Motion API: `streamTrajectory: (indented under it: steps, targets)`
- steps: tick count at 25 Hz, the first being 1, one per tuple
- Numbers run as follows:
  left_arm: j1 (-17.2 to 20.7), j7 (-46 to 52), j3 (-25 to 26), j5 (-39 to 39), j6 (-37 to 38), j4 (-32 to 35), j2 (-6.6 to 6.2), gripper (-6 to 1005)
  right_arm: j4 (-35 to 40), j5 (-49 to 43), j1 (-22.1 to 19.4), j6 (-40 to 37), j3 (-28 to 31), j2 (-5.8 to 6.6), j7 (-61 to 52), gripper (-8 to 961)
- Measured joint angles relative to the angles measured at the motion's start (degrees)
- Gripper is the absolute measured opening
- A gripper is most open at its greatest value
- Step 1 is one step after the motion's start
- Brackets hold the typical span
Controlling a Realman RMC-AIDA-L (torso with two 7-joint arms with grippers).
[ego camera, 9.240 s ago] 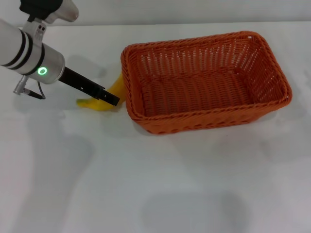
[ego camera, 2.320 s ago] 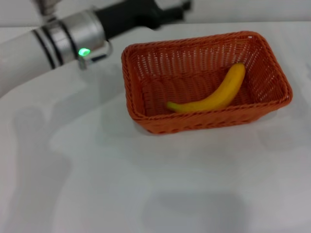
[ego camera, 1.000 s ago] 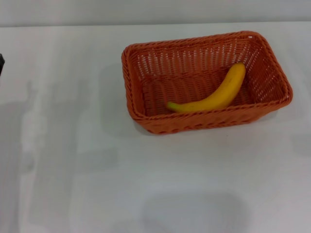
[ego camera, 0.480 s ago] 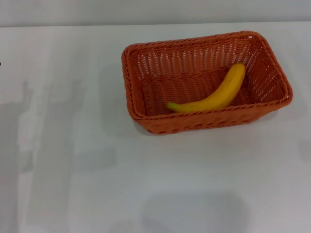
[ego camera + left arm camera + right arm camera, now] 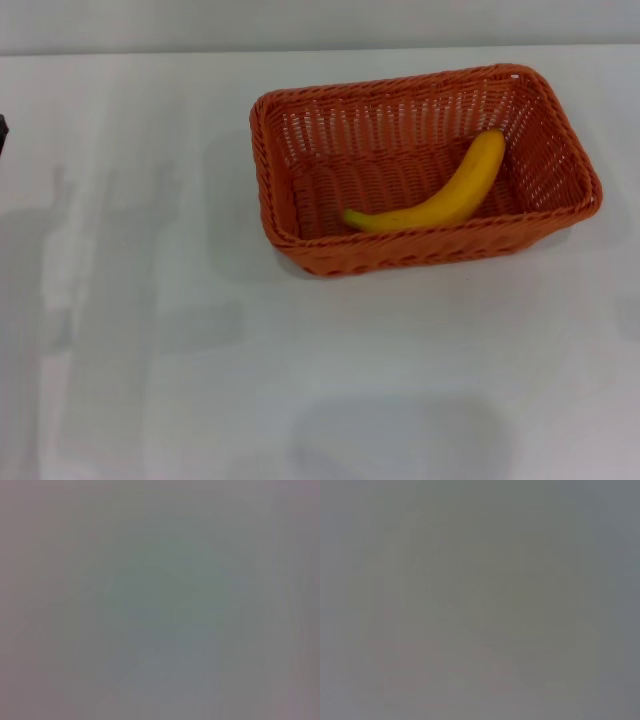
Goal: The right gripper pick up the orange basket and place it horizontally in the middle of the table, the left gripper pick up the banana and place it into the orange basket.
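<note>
From my seat the head camera shows the orange basket [image 5: 425, 165] sitting flat on the white table [image 5: 180, 360], a bit up and right of the frame's centre, long side running left to right. The banana [image 5: 440, 198] is lying inside it on the woven floor, curved, stem end toward the lower left of the basket and the fat end up toward the right wall. So I'd call both steps done: basket placed, banana in. Neither gripper is in the head view. There's just a sliver of something dark at the far left edge that I can't identify. Both wrist cameras give me nothing but a flat grey blur, so I honestly can't say whether the left gripper or the right gripper has its fingers apart or together. Nothing is touching the basket or the fruit. My guess is that all that's left is keeping both arms parked clear and not bumping the basket. If anything, I'd just confirm the basket counts as "middle," since it sits slightly off to the right.
</note>
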State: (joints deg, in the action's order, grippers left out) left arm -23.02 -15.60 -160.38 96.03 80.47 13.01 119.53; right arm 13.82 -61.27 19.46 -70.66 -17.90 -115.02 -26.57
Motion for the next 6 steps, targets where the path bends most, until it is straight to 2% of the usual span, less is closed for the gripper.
streamTrajectory:
  steps: [6]
  targets:
    - [-1.0,0.0,0.0,-0.3,-1.0,-0.5,-0.05,892,-0.4,0.0,-0.4,-0.1,0.3,-0.02,0.0,860]
